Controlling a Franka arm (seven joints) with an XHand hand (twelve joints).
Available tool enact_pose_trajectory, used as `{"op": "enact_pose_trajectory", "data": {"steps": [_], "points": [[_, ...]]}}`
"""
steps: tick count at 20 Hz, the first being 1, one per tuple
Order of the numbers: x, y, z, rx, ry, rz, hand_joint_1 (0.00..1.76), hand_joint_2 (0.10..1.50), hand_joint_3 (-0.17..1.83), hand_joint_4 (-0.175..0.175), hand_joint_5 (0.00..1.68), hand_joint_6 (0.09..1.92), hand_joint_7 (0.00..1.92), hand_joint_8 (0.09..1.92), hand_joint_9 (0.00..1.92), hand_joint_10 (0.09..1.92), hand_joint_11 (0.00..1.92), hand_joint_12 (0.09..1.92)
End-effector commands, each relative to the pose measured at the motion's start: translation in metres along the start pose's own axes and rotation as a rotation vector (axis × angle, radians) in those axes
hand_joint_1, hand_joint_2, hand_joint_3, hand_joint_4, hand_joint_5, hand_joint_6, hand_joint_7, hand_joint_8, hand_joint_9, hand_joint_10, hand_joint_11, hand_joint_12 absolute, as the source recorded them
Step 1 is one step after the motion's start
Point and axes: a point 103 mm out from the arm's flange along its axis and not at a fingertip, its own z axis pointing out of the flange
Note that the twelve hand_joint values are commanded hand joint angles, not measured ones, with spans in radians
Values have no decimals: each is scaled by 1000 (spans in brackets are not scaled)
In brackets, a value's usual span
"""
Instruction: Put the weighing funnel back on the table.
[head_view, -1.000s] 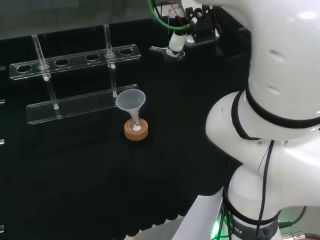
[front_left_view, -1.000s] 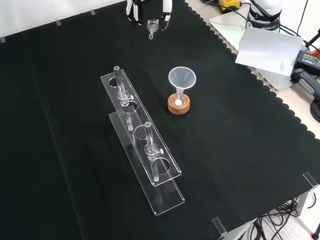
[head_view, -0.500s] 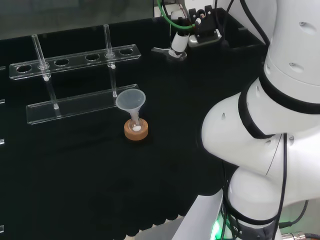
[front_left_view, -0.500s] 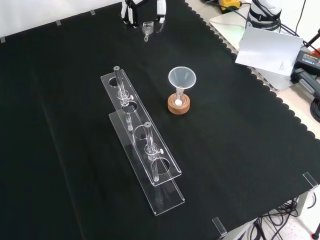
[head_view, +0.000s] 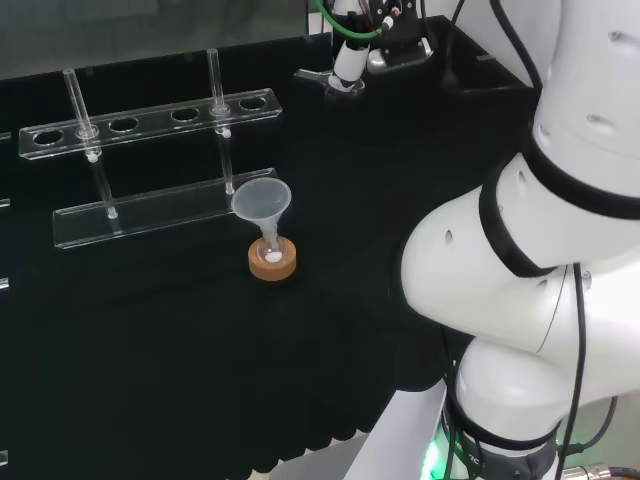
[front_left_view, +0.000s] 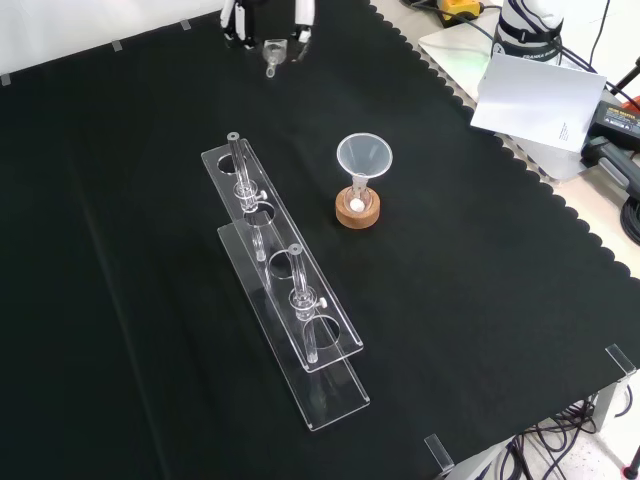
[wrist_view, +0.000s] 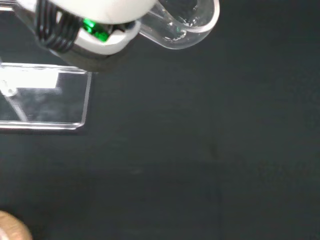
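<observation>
The weighing funnel (front_left_view: 273, 52) is a small clear scoop with a short stem, held between the fingers of the hand (front_left_view: 301, 16) at the far end of the cloth in the front view. In the head view the hand (head_view: 349, 61) is at the top centre, and the weighing funnel (head_view: 320, 79) sticks out to its left, just over the black cloth. The wrist view has the clear weighing funnel (wrist_view: 186, 23) close beside a blurred white part of the hand (wrist_view: 95, 20), with dark cloth beneath. The fingers are shut on it.
A clear test tube rack (front_left_view: 285, 290) with empty holes stands mid-cloth; its base (wrist_view: 45, 100) appears in the wrist view. The big funnel (front_left_view: 363, 155) stands in a small flask on a cork ring (front_left_view: 357, 211). White paper (front_left_view: 535, 100) lies past the cloth's scalloped right edge.
The hand has carried the weighing funnel leftward in the front view, farther off in the head view. The arm's white links have swung. Rack and big funnel have not moved.
</observation>
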Motion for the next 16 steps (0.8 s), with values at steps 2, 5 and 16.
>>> {"op": "enact_pose_trajectory", "data": {"steps": [2,5,16], "points": [[-33,99,93,158,-156,68,1135,646,653,175,1307,608,723,626,1152,117,982,913],[-32,105,101,168,-162,63,1135,646,653,175,1307,609,723,626,1152,117,982,913],[-30,124,128,179,-194,68,1135,646,654,175,1305,612,723,627,1153,116,981,914]]}}
